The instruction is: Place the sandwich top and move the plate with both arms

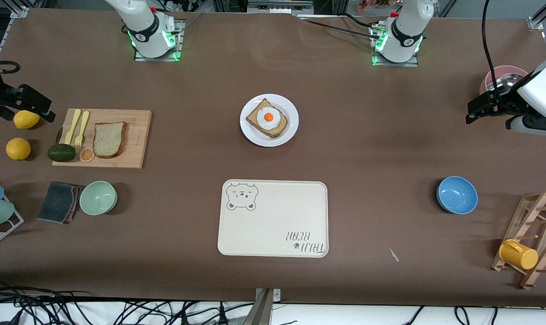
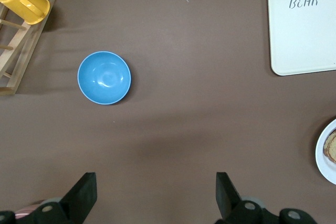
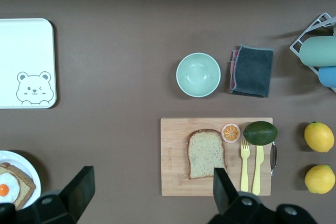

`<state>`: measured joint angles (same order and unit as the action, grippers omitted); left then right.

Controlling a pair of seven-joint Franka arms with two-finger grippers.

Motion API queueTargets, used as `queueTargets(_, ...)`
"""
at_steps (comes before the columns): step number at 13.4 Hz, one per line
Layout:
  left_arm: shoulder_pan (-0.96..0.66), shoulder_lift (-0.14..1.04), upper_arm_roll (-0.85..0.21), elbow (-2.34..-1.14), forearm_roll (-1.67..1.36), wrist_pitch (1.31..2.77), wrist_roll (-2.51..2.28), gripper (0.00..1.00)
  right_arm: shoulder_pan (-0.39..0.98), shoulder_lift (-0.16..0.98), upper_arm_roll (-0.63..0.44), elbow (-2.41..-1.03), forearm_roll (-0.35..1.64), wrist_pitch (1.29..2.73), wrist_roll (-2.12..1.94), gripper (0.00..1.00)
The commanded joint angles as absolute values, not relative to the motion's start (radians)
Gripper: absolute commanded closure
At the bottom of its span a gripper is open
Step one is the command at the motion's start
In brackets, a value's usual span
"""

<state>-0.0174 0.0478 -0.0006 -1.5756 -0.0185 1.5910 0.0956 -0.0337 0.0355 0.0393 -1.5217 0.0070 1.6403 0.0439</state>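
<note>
The sandwich top (image 1: 109, 139) lies flat on a wooden cutting board (image 1: 135, 135) toward the right arm's end of the table. It also shows in the right wrist view (image 3: 206, 153). The white plate (image 1: 291, 121) sits mid-table and bears a bread slice with a fried egg (image 1: 268, 118). Its rim shows in the right wrist view (image 3: 32, 170) and the left wrist view (image 2: 321, 153). My right gripper (image 1: 29, 103) (image 3: 152, 192) is open and empty, over the table by the lemons. My left gripper (image 1: 478, 108) (image 2: 156, 195) is open and empty, over the left arm's end.
A cream bear tray (image 1: 273, 219) lies nearer the camera than the plate. A green bowl (image 1: 98, 197), dark cloth (image 1: 58, 201), avocado (image 1: 61, 152) and lemons (image 1: 18, 148) surround the board. A blue bowl (image 1: 457, 194) and a wooden rack with yellow cup (image 1: 519, 254) lie at the left arm's end.
</note>
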Motion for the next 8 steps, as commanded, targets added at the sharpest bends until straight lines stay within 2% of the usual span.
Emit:
queueTargets(1, -0.014, 0.029, 0.000, -1.611, -0.031, 1.609, 0.095, 0.00, -0.034, 0.041, 0.043, -1.509, -0.002, 1.632, 0.049, 0.00)
queueTargets(5, -0.014, 0.031, 0.002, -1.615, -0.060, 1.626, 0.095, 0.00, -0.034, 0.043, 0.043, -1.535, -0.002, 1.615, 0.048, 0.00)
queueTargets(8, -0.012, 0.032, 0.002, -1.666, -0.086, 1.672, 0.092, 0.00, -0.034, 0.046, 0.044, -1.536, -0.003, 1.617, 0.049, 0.00)
